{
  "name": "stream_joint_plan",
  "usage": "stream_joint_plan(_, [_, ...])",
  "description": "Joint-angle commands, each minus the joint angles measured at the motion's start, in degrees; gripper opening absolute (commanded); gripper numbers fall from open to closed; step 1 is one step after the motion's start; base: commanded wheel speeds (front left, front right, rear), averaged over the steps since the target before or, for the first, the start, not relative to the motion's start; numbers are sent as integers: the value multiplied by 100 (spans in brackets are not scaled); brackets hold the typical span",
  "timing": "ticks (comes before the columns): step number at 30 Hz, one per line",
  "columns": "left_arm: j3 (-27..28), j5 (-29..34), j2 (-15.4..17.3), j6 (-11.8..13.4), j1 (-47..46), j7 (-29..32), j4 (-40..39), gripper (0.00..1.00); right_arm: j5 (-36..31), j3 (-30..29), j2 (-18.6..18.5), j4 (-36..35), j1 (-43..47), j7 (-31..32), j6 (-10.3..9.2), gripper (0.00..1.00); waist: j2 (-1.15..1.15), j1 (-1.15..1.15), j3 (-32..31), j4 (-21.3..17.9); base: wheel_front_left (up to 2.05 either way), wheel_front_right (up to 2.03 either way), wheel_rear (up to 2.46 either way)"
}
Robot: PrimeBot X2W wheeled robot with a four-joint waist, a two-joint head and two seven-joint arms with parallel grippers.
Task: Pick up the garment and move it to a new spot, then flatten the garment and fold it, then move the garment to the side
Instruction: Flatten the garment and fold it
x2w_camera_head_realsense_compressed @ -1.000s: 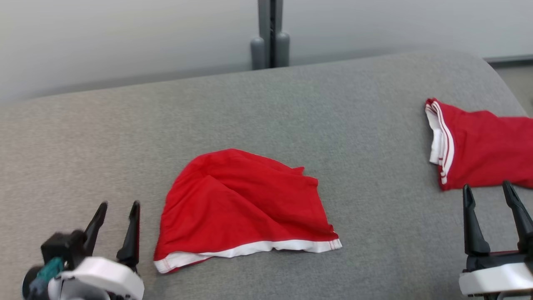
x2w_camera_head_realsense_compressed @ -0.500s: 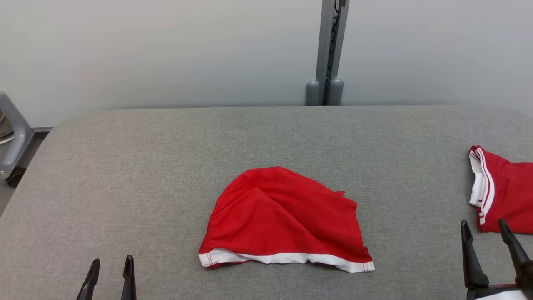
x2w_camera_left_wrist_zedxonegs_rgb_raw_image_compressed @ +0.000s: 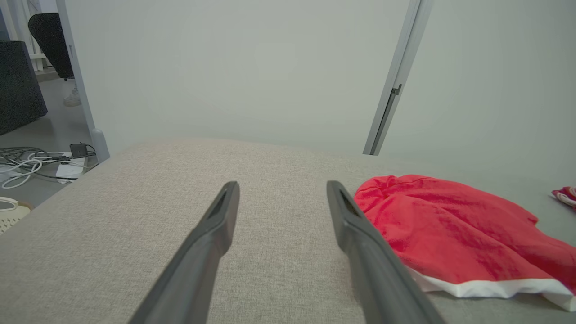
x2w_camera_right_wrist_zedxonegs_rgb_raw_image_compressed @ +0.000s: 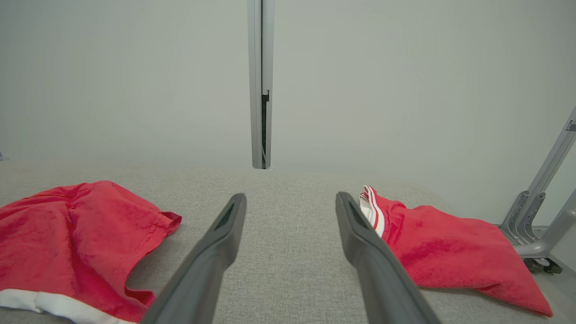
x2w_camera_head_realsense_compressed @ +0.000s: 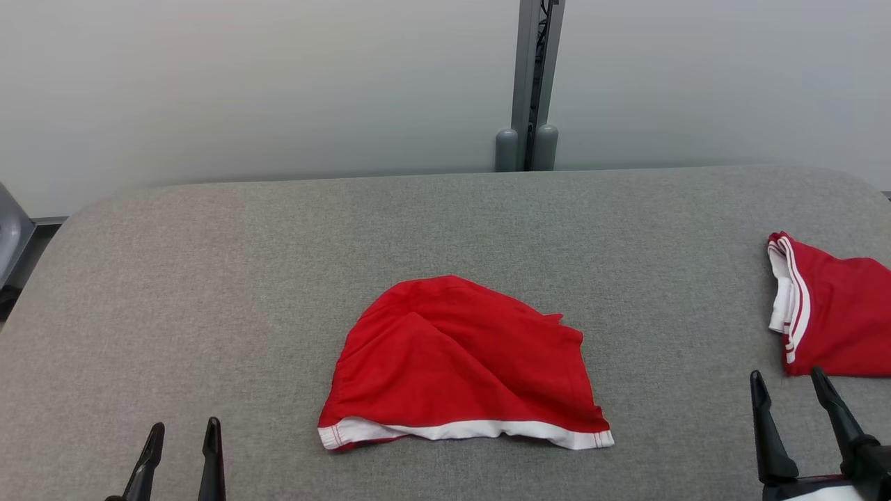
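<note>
Garment unmoved (the camera shifted); left fingers and right fingers stay spread, empty.

This is looking like a lab or test bay, not a home. Bare pale partition panels are running across the top of the head view, joined by a grey metal post, with a grey cloth-covered work table spreading below. At the left wrist view's left edge, loose cables are lying on a smooth grey floor near a dark chair.
</note>
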Motion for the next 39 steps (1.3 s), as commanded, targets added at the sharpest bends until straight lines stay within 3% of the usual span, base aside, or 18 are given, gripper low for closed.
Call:
stream_joint_plan(1, [41, 75, -17, -36, -136, -22, -13, 100, 16, 40, -30, -29, -64, -1, -1, 100, 0, 0, 14, -34, 0, 0, 0])
stream_joint_plan(4, [-78, 31, -35, -50, -131, -22, 39, 100, 176, 381, -25, 122, -64, -1, -1, 100, 0, 0, 40, -81, 0, 0, 0])
stream_joint_plan(7, [-590, -103, 205, -51, -136, 50, 284, 100, 335, 1088, -215, 548, -117, 128, 0, 100, 0, 0, 91, -139, 0, 0, 0])
stream_joint_plan(11, [-1208, -458, 550, -49, -319, 661, 324, 100, 763, 1979, -625, 673, -403, 651, -1, 100, 0, 0, 318, -180, 0, 0, 0])
stream_joint_plan(16, [-1664, -851, 834, -51, -568, 1461, 280, 100, 1186, 2619, -898, 669, -696, 1162, -1, 100, 0, 0, 714, -199, 0, 0, 0])
stream_joint_plan(25, [-2034, -1131, 1048, -50, -1074, 1647, 373, 100, 1420, 3011, -927, 1089, -1218, 1300, -1, 100, 0, 0, 1256, -223, 0, 0, 0])
stream_joint_plan(37, [-2349, -1318, 1110, -51, -1410, 1508, 567, 100, 1545, 3378, -776, 1592, -1706, 1134, -1, 100, 0, 0, 1432, -191, 0, 0, 0])
stream_joint_plan(38, [-2411, -1348, 1120, -51, -1422, 1516, 573, 99, 1561, 3407, -771, 1628, -1719, 1147, -1, 100, 0, 0, 1437, -189, 0, 0, 0])
stream_joint_plan(39, [-2496, -1394, 1151, -52, -1437, 1514, 572, 70, 1582, 3440, -774, 1659, -1733, 1153, -1, 84, 0, 0, 1442, -191, 0, 0, 0])
